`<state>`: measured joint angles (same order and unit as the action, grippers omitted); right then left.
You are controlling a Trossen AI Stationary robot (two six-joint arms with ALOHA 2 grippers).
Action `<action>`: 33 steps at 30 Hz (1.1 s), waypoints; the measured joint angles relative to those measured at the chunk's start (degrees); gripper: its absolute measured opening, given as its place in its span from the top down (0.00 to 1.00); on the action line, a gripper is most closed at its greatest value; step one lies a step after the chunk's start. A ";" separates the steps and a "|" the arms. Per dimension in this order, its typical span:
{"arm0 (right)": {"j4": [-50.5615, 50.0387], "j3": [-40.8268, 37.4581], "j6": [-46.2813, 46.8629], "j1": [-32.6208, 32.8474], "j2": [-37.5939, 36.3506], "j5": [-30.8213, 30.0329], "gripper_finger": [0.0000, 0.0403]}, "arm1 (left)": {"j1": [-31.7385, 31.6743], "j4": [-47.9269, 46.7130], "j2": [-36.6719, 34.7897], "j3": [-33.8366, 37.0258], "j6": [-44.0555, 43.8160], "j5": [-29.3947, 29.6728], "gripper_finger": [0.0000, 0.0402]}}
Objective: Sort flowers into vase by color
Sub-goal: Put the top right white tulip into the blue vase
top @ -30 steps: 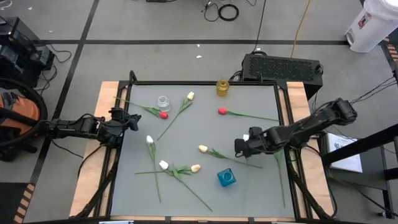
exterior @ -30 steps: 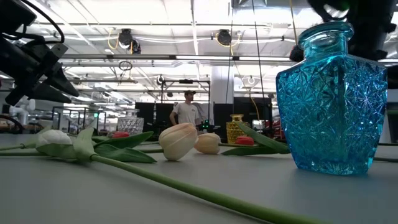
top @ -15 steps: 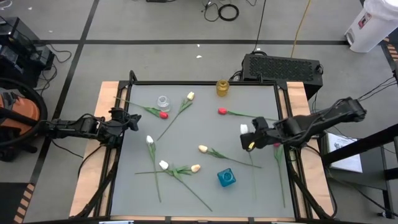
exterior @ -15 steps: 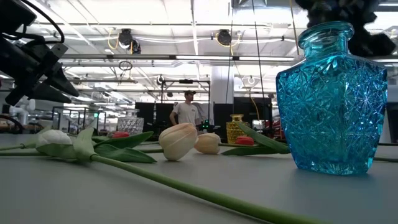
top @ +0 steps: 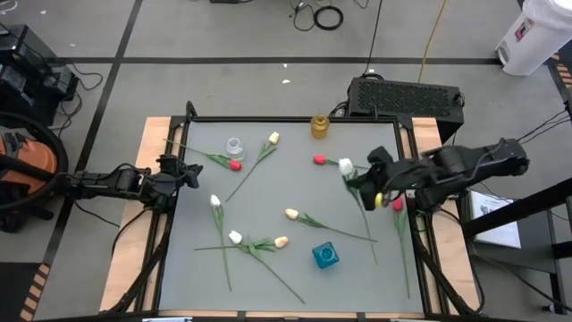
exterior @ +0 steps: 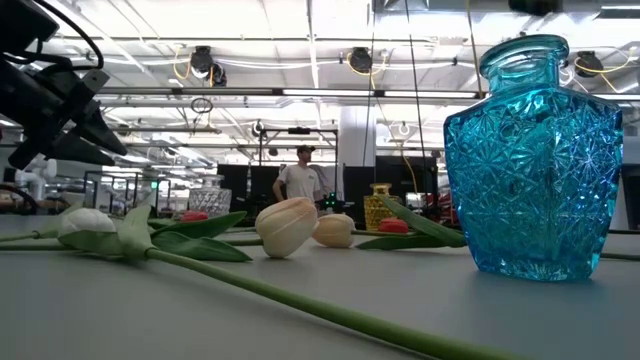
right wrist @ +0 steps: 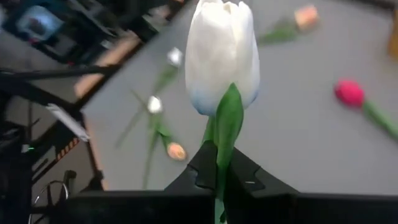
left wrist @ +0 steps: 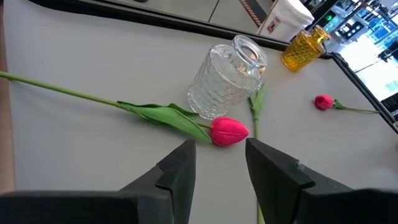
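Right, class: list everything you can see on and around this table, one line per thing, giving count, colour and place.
White tulips: three; one held in the right gripper, two lying left of centre.
Red tulips: three; one beside the clear vase, one near the middle of the far side, one at the far right.
Cream tulips: three; one at the far side, two nearer the middle.
Clear vase: one, far left.
Yellow vase: one, far edge.
Blue vase: one, near side.
Person: one, in the room beyond the table.
Left gripper: open, at the left edge.
Right gripper: shut on a white tulip's stem.
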<state>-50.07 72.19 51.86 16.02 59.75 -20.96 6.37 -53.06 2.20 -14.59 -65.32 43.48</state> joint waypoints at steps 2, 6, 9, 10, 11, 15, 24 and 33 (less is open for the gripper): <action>-0.01 3.51 -4.58 0.92 0.00 -0.89 1.00 | 0.02 0.00 0.00 0.00 0.00 0.00 0.63; 0.20 9.58 -12.86 4.29 -0.22 -3.70 1.00 | 0.02 0.00 0.00 -0.02 0.00 0.00 0.63; 0.30 11.88 -17.17 7.63 -1.28 -6.41 1.00 | 0.00 0.00 0.00 0.00 0.00 0.00 0.63; 0.61 12.03 -18.30 8.84 -1.90 -7.39 1.00 | 0.02 0.00 0.00 0.00 0.00 0.00 0.63; 0.64 12.12 -19.12 10.03 -2.64 -8.14 1.00 | 0.01 0.00 0.00 0.00 0.00 0.00 0.63; 0.58 12.13 -21.70 14.89 -6.09 -11.28 1.00 | 0.00 0.00 0.00 0.00 0.00 0.00 0.63; 1.52 12.14 -30.27 23.50 -12.19 -16.94 1.00 | 0.00 0.00 0.00 0.00 0.00 0.00 0.63; 10.92 1.23 -35.05 25.39 -17.58 -19.79 1.00 | 0.01 0.00 0.00 0.00 0.00 0.00 0.63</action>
<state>-39.15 73.42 16.80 41.41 42.17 -40.75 6.38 -53.06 2.20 -14.59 -65.32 43.48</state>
